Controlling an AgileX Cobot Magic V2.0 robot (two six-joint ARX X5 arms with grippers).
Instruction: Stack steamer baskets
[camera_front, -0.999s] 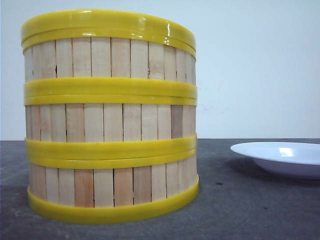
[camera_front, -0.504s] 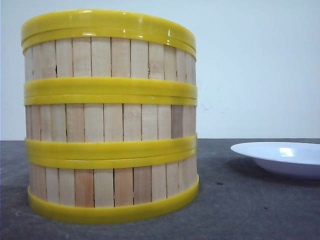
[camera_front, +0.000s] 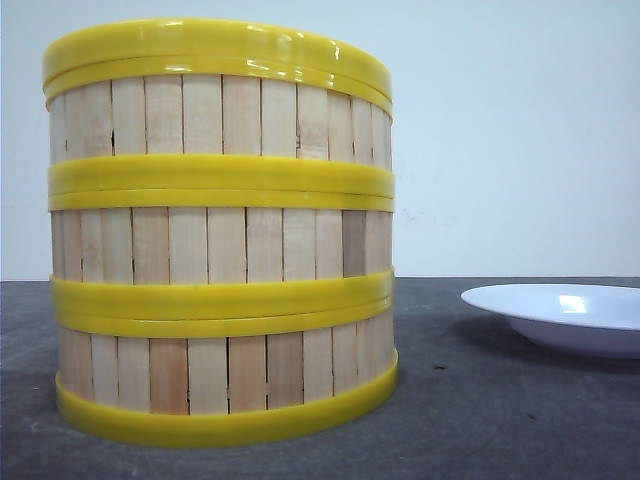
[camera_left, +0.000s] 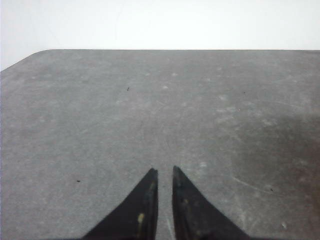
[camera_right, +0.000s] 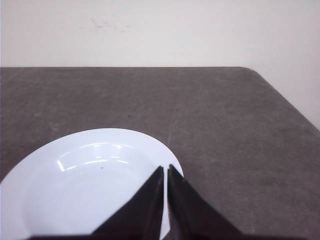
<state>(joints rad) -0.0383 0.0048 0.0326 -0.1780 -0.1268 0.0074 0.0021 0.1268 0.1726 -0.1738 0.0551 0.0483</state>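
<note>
Front view: three steamer baskets (camera_front: 220, 240) stand stacked on the grey worktop (camera_front: 500, 420), white plate (camera_front: 565, 315) well right; left pincer (camera_left: 165, 172) and right pincer (camera_right: 165, 169) nearly together, empty.

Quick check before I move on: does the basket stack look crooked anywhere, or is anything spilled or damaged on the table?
Nothing stands out. The three steamer baskets sit in one upright column with rims meeting evenly, no visible overhang or tilt. The white plate beside them looks empty and intact. Both the left gripper and right gripper are shut, holding nothing.
</note>
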